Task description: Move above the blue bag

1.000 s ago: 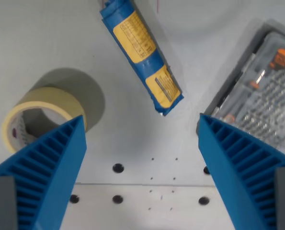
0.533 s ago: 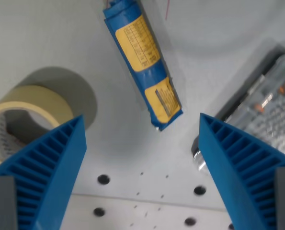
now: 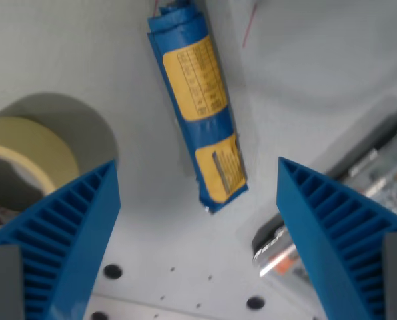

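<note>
The blue bag [image 3: 197, 107] is a long blue packet with yellow labels, lying on the white table and running from the top centre down to the middle of the wrist view. My gripper [image 3: 198, 227] is open, its two blue ribbed fingers [image 3: 65, 247] standing wide apart at the lower left and lower right. The bag's lower end lies between the fingers, a little above their midpoint. Nothing is held.
A roll of beige tape [image 3: 25, 160] stands at the wrist view's left, partly behind the left finger. A clear plastic case with a grey rim [image 3: 358, 193] lies at the right. The table [image 3: 318, 60] has dark holes near the bottom edge.
The whole scene has shifted down and left in the view, so the camera has moved toward the bag. More of the bag now lies between the fingers; the tape has slid partly out of frame.
</note>
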You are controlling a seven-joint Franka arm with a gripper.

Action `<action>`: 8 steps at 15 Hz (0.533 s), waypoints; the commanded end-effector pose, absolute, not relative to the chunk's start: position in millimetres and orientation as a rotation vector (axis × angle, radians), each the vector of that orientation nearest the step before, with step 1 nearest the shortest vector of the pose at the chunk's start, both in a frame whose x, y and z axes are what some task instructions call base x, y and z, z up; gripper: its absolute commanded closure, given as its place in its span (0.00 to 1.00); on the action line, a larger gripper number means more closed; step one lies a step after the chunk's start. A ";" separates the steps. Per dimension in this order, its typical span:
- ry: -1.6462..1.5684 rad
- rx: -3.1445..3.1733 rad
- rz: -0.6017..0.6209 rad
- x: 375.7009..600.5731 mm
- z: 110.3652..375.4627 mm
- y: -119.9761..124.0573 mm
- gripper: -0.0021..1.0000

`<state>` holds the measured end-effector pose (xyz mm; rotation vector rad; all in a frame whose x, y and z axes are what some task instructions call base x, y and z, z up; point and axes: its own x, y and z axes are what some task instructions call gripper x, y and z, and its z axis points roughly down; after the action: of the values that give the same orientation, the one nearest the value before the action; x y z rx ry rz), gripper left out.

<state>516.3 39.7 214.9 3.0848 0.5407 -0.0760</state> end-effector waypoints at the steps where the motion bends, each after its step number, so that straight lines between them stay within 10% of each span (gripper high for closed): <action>1: 0.838 2.976 0.044 513.6 202.1 39.1 0.00; 8: 0.875 2.958 0.043 515.6 174.2 39.2 0.00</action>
<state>519.9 40.0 176.8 3.0508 0.7101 -0.0885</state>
